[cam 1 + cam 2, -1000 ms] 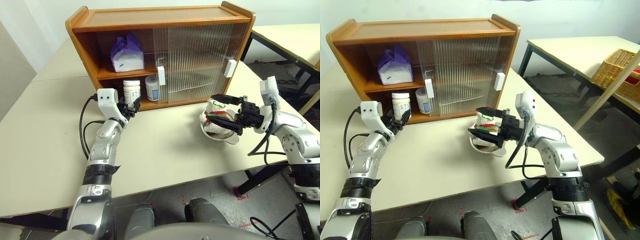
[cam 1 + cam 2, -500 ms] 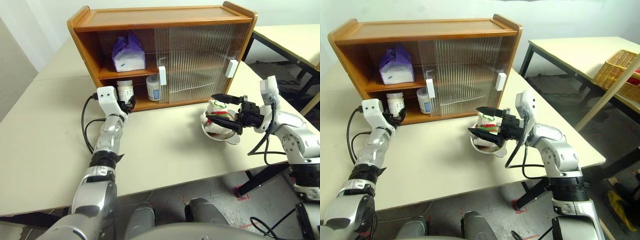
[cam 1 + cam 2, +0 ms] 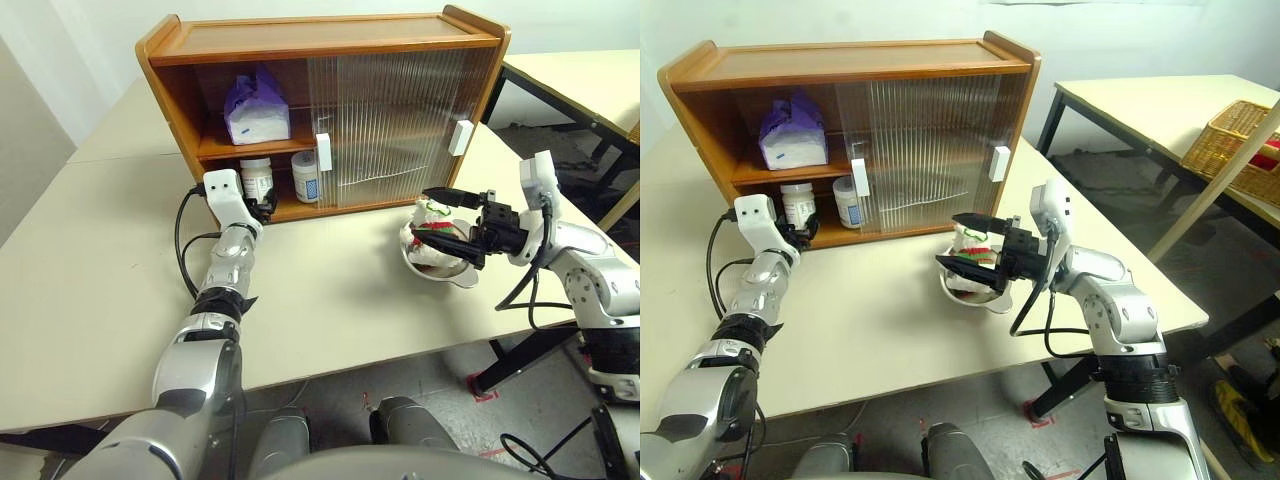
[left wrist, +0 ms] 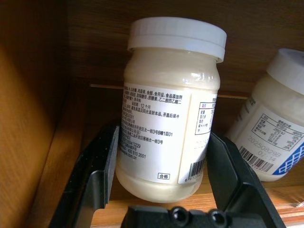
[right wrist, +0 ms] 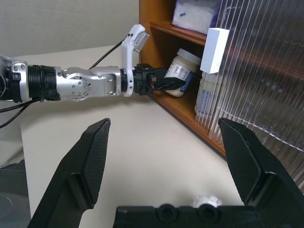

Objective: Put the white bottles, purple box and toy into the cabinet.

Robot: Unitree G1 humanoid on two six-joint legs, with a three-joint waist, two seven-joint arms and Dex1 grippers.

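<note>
Left gripper (image 4: 161,190): reaches into the cabinet's (image 3: 300,40) lower shelf, fingers pressed on both sides of a white bottle (image 4: 168,114), gripping it; the bottle looks slightly tilted.
Second white bottle (image 3: 305,175): lower shelf, just beside the held one, partly behind the sliding door's white handle (image 3: 323,152).
Purple box (image 3: 255,107): upper shelf, open side.
Right gripper (image 3: 450,225): jaws wide apart, empty, hovering level beside the toy (image 3: 432,228).
Toy: lying in a round bowl (image 3: 445,270) on the counter (image 3: 330,300), near the cabinet's front.
</note>
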